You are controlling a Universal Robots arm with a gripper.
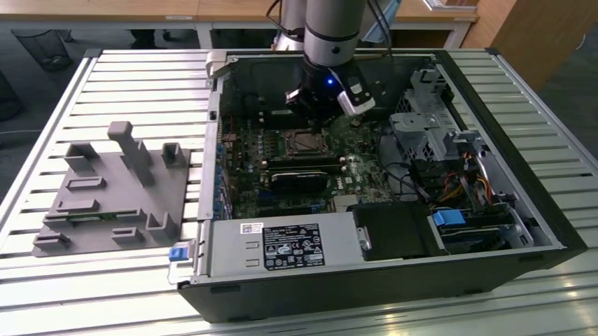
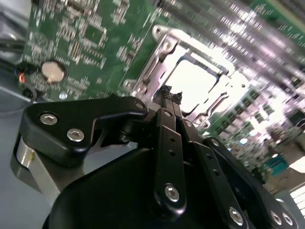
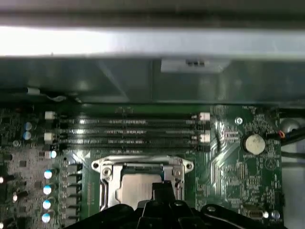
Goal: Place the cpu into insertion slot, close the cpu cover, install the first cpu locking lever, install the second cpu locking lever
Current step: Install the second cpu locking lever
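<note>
Already the chip (image 3: 136, 188) lies in its socket (image 1: 304, 142) near the middle of the green board (image 3: 238, 186), with the silver cover (image 3: 112, 183) framing it. My gripper (image 2: 167, 98) hovers just above the socket's edge, fingers pressed together and carrying nothing. Beyond the socket I see long black memory slots (image 3: 126, 131), and a coin battery (image 3: 253, 143) off to one side.

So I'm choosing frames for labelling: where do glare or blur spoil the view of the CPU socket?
In the second wrist view, the pale silvery square cpu is washed out by glare and the green motherboard beyond is smeared; in the first wrist view, the socket's silver metal cpu cover is soft but readable, under a bright band of chassis; the exterior view is evenly lit.
</note>
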